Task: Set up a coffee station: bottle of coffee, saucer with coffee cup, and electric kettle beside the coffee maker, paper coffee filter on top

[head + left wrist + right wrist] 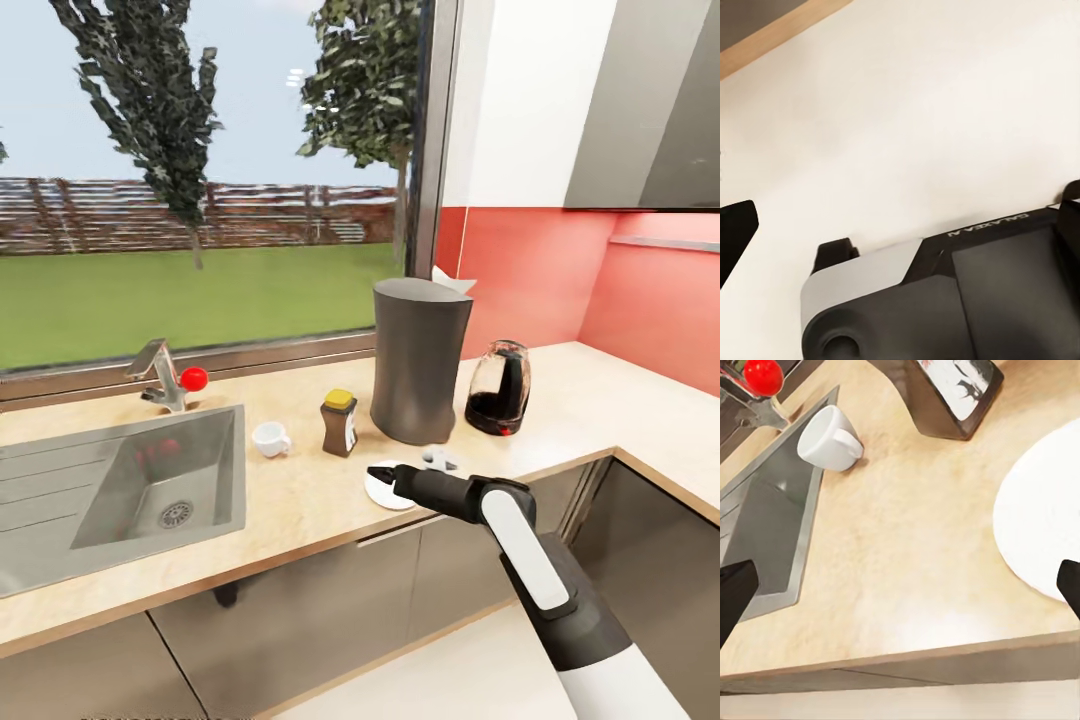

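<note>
With its jaws spread above the saucer (385, 488), the right gripper (383, 477) should travel beyond to the coffee cup (270, 438) (handle facing it) and pinch the rim squarely.

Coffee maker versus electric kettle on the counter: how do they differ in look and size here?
The coffee maker is a tall, opaque charcoal-grey tower; the electric kettle is shorter, with a clear domed body showing dark contents. The kettle shows a black handle; the coffee maker shows none from this side. Both stand upright, side by side, on the kitchen countertop.
</note>
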